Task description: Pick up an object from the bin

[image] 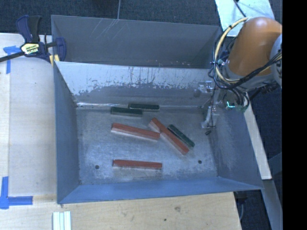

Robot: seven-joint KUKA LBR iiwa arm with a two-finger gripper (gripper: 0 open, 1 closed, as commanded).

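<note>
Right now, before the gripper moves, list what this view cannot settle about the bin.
1. Camera view: whether the dark green bar lying along the diagonal red-brown bar touches it; too small.
2. Camera view: whether left back green bar and right back green bar overlap; too small.
3. Camera view: whether the gripper touches the bin; too small.

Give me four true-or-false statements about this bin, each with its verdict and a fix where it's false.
1. A red-brown bar lies alone near the front wall of the bin. True.
2. The gripper hangs over the bin's left half. False: it is at the right side, to the right of all the bars.
3. Two dark green bars lie along the foot of the back wall. True.
4. Every bar in the bin is red-brown. False: three are dark green, one of them, the slanted green bar, lying along a slanted red-brown bar.
</note>
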